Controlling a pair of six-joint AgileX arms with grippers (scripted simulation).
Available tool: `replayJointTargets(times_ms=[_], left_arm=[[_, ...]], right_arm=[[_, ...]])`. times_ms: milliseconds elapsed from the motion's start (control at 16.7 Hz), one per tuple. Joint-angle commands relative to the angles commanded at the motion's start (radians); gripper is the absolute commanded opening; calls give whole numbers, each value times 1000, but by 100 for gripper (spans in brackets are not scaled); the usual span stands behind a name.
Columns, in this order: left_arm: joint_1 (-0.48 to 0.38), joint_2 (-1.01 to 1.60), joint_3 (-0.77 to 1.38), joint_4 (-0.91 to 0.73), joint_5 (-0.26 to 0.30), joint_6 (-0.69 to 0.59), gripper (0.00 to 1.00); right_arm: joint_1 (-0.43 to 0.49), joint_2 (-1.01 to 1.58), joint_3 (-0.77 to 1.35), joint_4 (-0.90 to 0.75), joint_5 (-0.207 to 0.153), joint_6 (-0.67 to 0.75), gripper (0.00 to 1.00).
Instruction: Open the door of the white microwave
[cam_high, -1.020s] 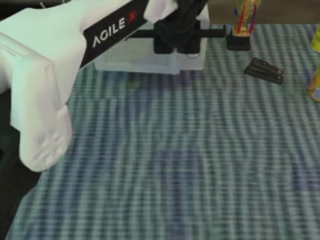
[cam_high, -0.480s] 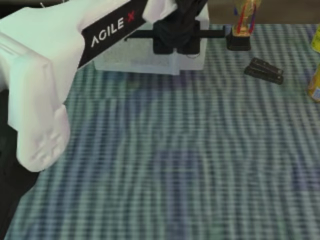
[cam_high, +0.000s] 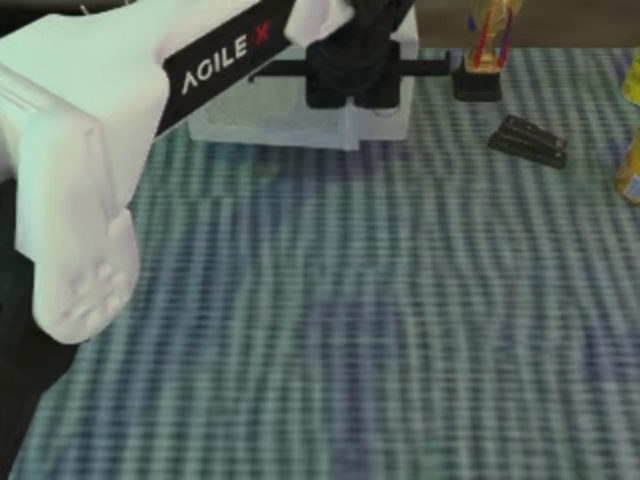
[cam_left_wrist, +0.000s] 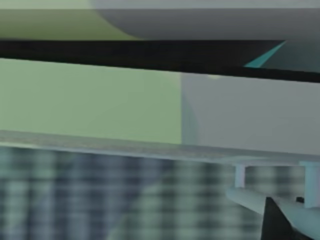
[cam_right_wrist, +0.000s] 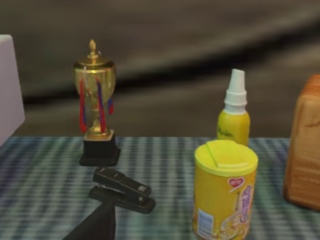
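The left claw is at the front of the microwave, at the top of the frame. I cannot tell if it grips the door. Next, it should pull outward.

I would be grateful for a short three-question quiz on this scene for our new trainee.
1. True or false: the left gripper is at the front of the white microwave, at the far side of the table.
2. Which thing lies on the table just in front of the trophy in the right wrist view? A) a black stapler B) a spoon C) a cup
3. Fill in: the yellow squeeze bottle has a ___ cap.

Key: 1 true; 2 A; 3 white.
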Motion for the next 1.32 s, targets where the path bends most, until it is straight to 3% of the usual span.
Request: replayJointTargets(times_ms=[1320], left_arm=[[2,-61,-107,59,20,44,0]], right_arm=[[0,0,0,0,0,0,100]])
